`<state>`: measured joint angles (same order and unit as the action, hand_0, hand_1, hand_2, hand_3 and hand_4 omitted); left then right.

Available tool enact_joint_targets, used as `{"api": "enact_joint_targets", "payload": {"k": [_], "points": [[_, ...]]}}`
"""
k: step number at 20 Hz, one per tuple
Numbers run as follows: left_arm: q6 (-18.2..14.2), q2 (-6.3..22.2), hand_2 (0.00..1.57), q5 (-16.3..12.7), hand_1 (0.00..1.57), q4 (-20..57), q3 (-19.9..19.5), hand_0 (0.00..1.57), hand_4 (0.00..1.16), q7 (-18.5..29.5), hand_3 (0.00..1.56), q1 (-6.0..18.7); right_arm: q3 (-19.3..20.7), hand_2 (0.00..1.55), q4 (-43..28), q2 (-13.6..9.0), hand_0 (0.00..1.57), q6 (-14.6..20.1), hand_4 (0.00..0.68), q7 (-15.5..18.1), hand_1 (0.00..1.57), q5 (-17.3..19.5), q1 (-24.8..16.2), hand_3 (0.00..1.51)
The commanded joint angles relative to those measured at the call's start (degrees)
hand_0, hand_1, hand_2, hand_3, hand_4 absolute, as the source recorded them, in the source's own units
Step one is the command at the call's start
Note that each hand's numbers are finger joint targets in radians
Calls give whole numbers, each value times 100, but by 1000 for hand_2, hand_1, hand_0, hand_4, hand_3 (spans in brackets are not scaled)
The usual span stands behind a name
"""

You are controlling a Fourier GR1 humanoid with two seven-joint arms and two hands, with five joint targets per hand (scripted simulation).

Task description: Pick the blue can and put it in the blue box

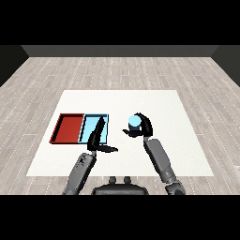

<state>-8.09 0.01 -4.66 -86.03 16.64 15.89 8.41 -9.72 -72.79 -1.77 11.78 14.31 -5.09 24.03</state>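
Observation:
A light blue can (134,123) stands upright right of the trays, about mid-table. My right hand (143,127) is curled round it, fingers and thumb on either side, so only the can's top and part of its side show. The blue tray (105,117) lies to the left of the can, next to the red tray (68,128). My left hand (97,138) reaches over the blue tray's near part with straight fingers and the thumb stuck out to the right; it holds nothing.
The two trays lie side by side on the left half of the white table (154,101). My left hand (82,169) covers part of the blue tray's near right corner. Grey wooden floor surrounds the table.

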Motion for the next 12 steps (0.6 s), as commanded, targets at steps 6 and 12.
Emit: {"api": "enact_joint_targets", "payload": {"k": [6,12], "points": [[-563,-1,0,-360,0,1124,614,0,0,397,0,654,-658,1464,0,174,1450,357,550,191,1450,-200,-84,1374],[-838,-1,0,-678,0,1655,645,0,0,300,0,1247,-66,1463,-195,47,1433,-132,559,-351,1433,-256,372,1370]]}}
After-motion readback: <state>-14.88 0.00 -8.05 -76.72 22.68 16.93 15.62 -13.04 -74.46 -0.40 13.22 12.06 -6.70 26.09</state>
